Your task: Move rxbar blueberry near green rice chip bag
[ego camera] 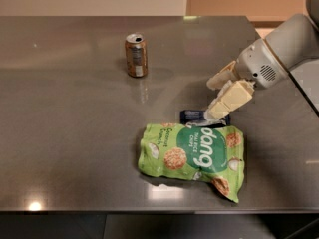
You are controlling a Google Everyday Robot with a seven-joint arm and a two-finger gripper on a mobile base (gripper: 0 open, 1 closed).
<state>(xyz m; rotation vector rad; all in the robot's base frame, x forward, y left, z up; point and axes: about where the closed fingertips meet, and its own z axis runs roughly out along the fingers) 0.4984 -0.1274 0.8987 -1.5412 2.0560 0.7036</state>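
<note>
While the rxbar blueberry lies flat on the table, just beside the green rice chip bag's top edge, gripper at its right end, fingers parted, lower fingertip over the wrapper, soda can upright, well apart.

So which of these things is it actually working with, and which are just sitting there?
In the job: bar; bag just in front of it; gripper at the bar's right end.
Lying about: can, upright, farther back to the left.
</note>
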